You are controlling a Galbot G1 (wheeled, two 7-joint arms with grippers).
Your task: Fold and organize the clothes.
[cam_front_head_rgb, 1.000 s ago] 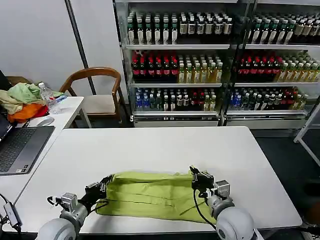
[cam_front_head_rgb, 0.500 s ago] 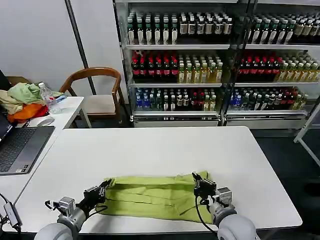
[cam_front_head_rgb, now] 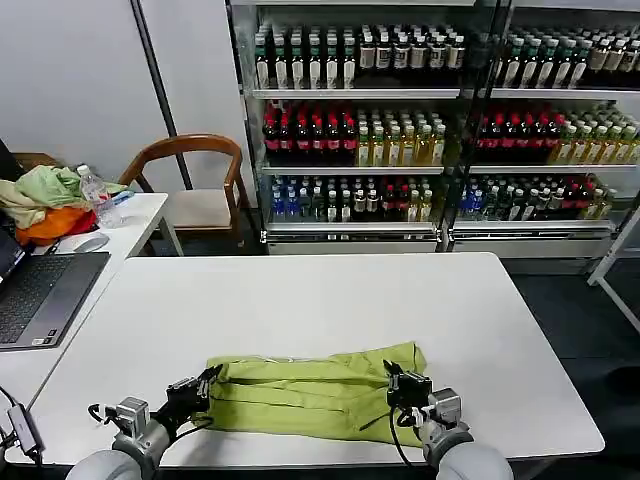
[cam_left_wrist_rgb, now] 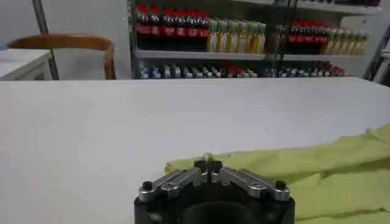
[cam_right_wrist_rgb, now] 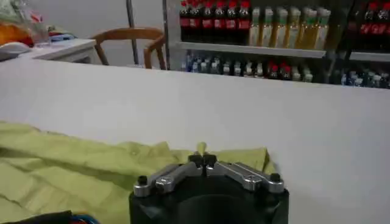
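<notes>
1. Head view: the lime T-shirt [cam_front_head_rgb: 315, 395] lies as a long wrinkled band across the near edge of the white table [cam_front_head_rgb: 320, 300], close to the robot. The left gripper [cam_front_head_rgb: 205, 383] sits at the shirt's left end and the right gripper [cam_front_head_rgb: 392, 378] sits on the cloth near its right end, both low at the table. Off on the side desk [cam_front_head_rgb: 140, 215] at the left there's a laptop [cam_front_head_rgb: 40, 295], a water bottle [cam_front_head_rgb: 97, 197] and a heap of clothes [cam_front_head_rgb: 45, 200]. A wooden chair [cam_front_head_rgb: 190, 180] and drink shelves [cam_front_head_rgb: 430, 120] stand behind the table.

2. Left wrist view: the left gripper [cam_left_wrist_rgb: 209, 164] has its fingers pressed together with a little bit of shirt [cam_left_wrist_rgb: 304, 170] edge pinched between the tips. The rest of the cloth spreads away from it over the table [cam_left_wrist_rgb: 122, 122], folded in ridges.

3. Right wrist view: same deal here, the right gripper [cam_right_wrist_rgb: 202, 158] is closed tight with a small peak of shirt [cam_right_wrist_rgb: 73, 164] fabric poking up between the tips. The shirt runs off to one side of the gripper, with bare table [cam_right_wrist_rgb: 274, 115] beyond it.
</notes>
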